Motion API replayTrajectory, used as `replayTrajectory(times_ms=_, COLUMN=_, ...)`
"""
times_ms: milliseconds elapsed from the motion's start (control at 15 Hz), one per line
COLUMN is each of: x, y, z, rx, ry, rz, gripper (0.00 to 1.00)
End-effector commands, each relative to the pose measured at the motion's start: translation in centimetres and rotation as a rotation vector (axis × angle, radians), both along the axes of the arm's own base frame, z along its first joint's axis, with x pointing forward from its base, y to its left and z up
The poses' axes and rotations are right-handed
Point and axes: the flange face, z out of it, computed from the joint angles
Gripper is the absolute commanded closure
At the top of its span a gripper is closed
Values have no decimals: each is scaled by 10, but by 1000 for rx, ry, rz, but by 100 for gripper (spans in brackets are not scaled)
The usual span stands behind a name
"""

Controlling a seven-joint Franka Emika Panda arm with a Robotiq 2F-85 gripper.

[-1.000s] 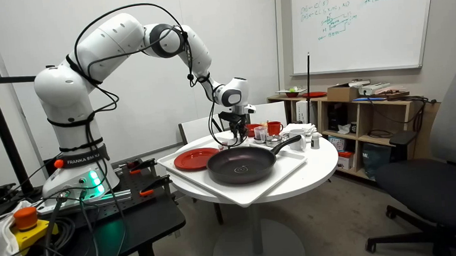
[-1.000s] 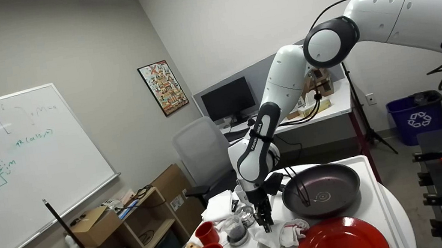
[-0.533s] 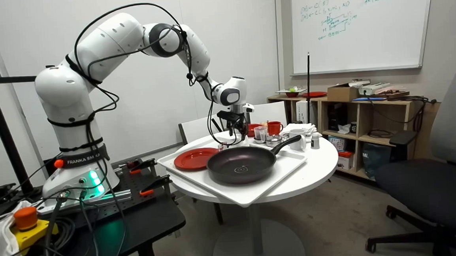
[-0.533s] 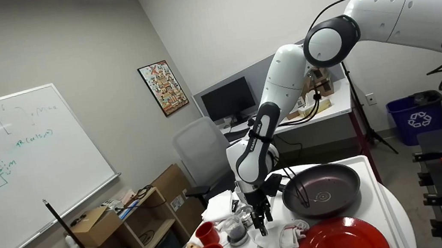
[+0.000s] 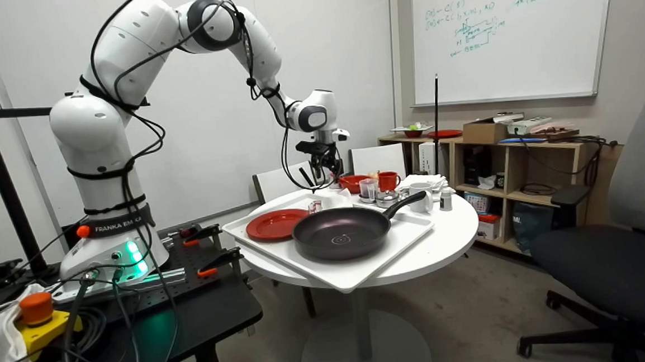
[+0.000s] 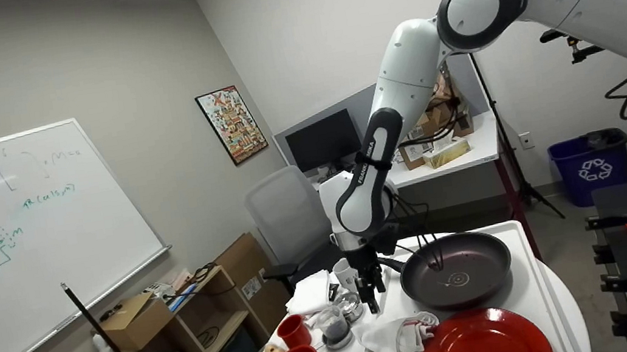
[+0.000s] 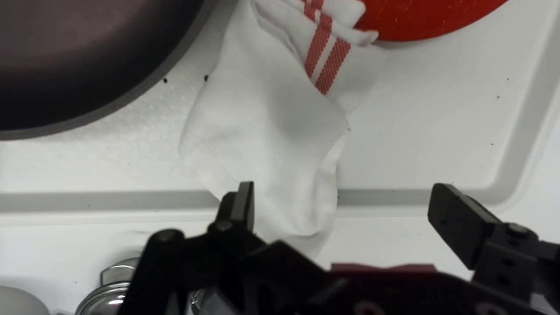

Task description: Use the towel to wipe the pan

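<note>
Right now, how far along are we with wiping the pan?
Done: the pan sits face-up on the tray, but nothing shows whether it has been wiped.
In hand: nothing; the open gripper hangs clear of the towel, which lies crumpled beside the pan across the tray's edge.
Left: unless wiping already happened, probably grasping the towel and wiping the pan.
</note>
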Motion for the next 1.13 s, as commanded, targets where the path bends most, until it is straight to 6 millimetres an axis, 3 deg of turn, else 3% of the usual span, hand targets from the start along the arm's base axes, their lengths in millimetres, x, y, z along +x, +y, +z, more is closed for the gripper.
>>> replayTrajectory(times_ms=0, x=-48, y=-22, z=34, rx=-23, ry=16, rz=-50, gripper=0)
replayTrajectory(times_ms=267, x=-84, y=-59, z=47, rx=-37, ry=74, rz=-130, gripper=0)
replayTrajectory(times_ms=800, x=-145, y=-131, z=50, rx=-63, ry=263, rz=-298, gripper=0)
replayTrajectory(times_ms=867, x=-150, y=-136, z=52, rx=-67, ry=278, rz=-316, gripper=0)
replayTrajectory(times_ms=933, x=-133, y=-132, z=40, rx=-77, ry=250, rz=-271, gripper=0)
replayTrajectory(times_ms=1067, x=-136, y=-137, z=42, rx=-79, ry=252, rz=-278, gripper=0)
